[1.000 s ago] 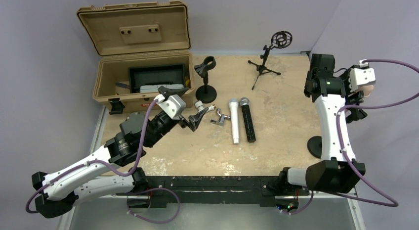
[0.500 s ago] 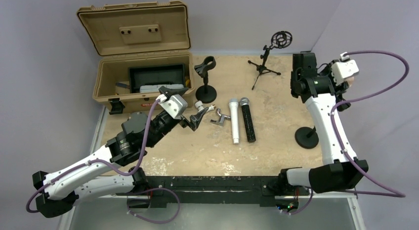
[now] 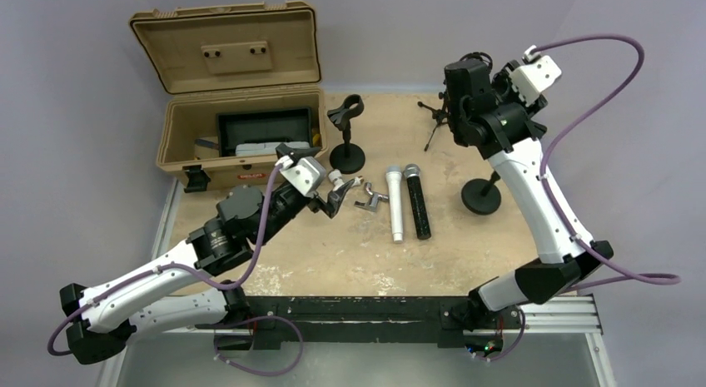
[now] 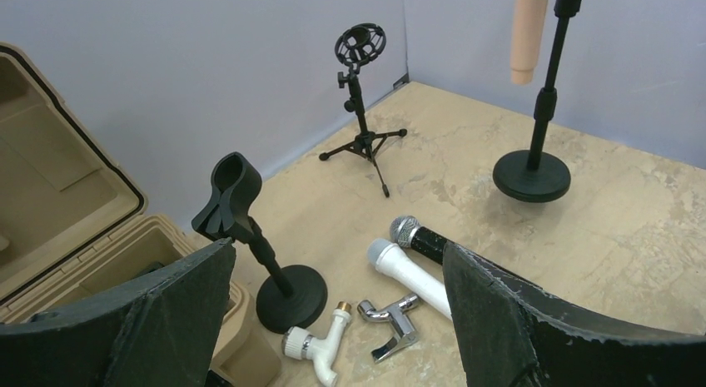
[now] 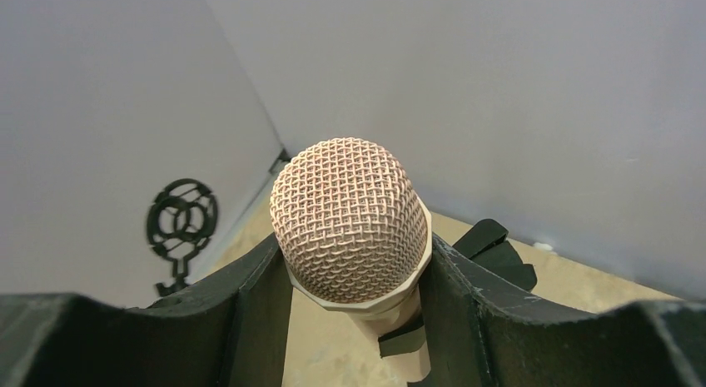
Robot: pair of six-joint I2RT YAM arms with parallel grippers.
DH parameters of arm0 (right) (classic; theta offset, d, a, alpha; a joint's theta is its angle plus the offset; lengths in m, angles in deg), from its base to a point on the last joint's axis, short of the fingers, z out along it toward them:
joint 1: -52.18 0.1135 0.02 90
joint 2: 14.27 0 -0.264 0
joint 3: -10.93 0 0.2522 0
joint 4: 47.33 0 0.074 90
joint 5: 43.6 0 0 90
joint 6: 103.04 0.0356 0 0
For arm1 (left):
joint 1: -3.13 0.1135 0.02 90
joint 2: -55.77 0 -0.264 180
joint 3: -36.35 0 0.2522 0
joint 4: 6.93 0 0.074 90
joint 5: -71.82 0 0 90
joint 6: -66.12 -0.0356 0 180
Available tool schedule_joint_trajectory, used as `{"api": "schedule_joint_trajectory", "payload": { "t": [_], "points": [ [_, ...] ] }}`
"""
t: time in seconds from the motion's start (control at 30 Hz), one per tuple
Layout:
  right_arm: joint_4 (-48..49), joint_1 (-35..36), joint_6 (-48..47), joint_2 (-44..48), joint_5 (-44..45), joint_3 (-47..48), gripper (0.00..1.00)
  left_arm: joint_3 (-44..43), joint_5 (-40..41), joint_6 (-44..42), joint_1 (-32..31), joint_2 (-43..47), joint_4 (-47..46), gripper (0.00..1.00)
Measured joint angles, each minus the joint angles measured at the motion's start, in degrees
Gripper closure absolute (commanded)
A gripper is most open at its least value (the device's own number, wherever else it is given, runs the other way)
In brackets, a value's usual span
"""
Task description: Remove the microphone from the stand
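Beige microphone (image 5: 350,220) on stand (image 4: 533,172) pinched in right pincer (image 5: 354,266); left pincer (image 4: 337,262) spread wide.

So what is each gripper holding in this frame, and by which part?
The right gripper grips the pink microphone on either side, just below its mesh head. The left gripper is open, holding nothing.

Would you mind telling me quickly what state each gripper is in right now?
Left gripper: open, holding nothing.
Right gripper: closed on the pink microphone.
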Motion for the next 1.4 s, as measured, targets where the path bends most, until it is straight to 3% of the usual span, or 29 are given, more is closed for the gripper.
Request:
{"api": "schedule_joint_trajectory", "payload": {
  "t": [0.07, 0.13, 0.23, 0.43, 0.7, 0.87, 1.03, 1.2, 1.4],
  "points": [
    [2.5, 1.7, -3.1, -0.9, -0.9, 2.6, 1.0, 0.0, 0.0, 0.2, 0.6, -0.4, 0.0, 0.08],
    [12.2, 2.6, -12.0, 0.6, -5.1, 1.4, 1.0, 0.0, 0.0, 0.6, 1.2, -0.6, 0.1, 0.08],
    [28.1, 3.2, -23.9, 7.5, -16.5, -6.5, 1.0, 0.0, 0.0, 1.8, 2.3, -0.6, 0.2, 0.08],
    [40.0, 3.3, -31.9, 11.7, -37.4, -4.8, 1.0, 0.0, 1.0, 3.0, 2.9, 0.1, 0.5, 0.08],
    [46.4, 4.3, -41.5, 8.2, -81.2, -4.0, 1.0, 0.0, 2.6, 7.7, 4.5, 4.4, 5.4, 0.08],
    [46.3, 9.9, -46.7, 5.6, -98.7, -7.2, 1.0, 0.0, 3.5, 14.4, 9.4, 8.6, 12.7, 0.07],
    [45.7, 17.4, -50.1, 4.2, -108.7, -8.9, 1.0, -0.2, 6.4, 19.1, 11.6, 13.3, 19.5, 0.07],
    [45.7, 23.3, -52.0, 2.1, -113.0, -8.9, 1.0, -1.0, 10.6, 21.6, 11.6, 16.6, 25.4, 0.07],
    [46.8, 24.3, -53.5, 1.6, -115.8, -12.8, 1.0, -1.0, 13.8, 23.1, 11.6, 21.5, 29.5, 0.07]
  ]
}}
